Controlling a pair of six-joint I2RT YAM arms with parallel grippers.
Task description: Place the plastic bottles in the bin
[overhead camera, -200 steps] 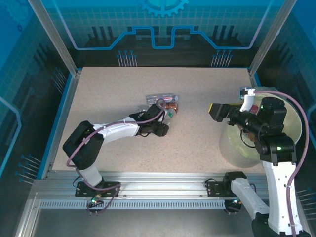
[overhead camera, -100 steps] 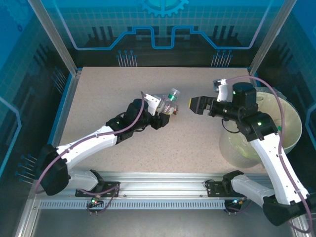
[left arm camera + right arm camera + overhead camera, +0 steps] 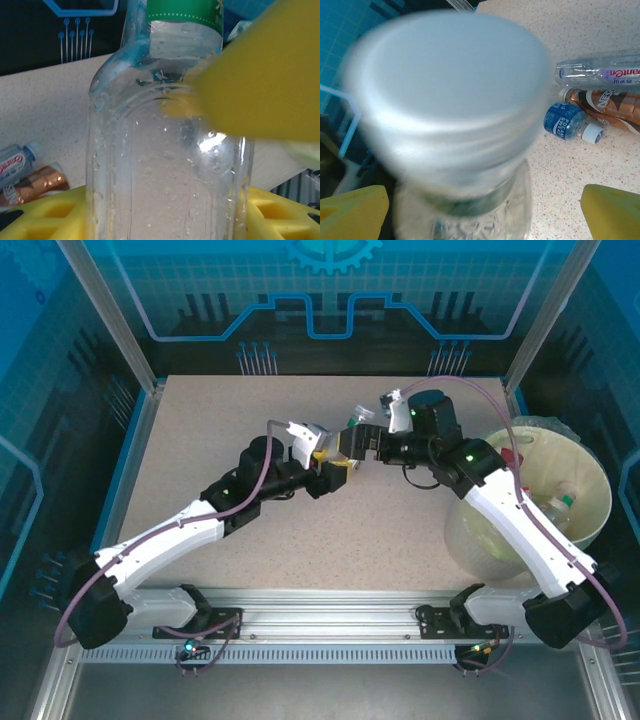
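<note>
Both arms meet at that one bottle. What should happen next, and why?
Probably the right fingers should close on the bottle: they stand open either side of it, while the left fingers hold its body.

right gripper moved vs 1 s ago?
Yes. In the top view the right gripper has swung left, away from the bin, to mid-table, its open jaws now either side of the bottle the left gripper holds.
</note>
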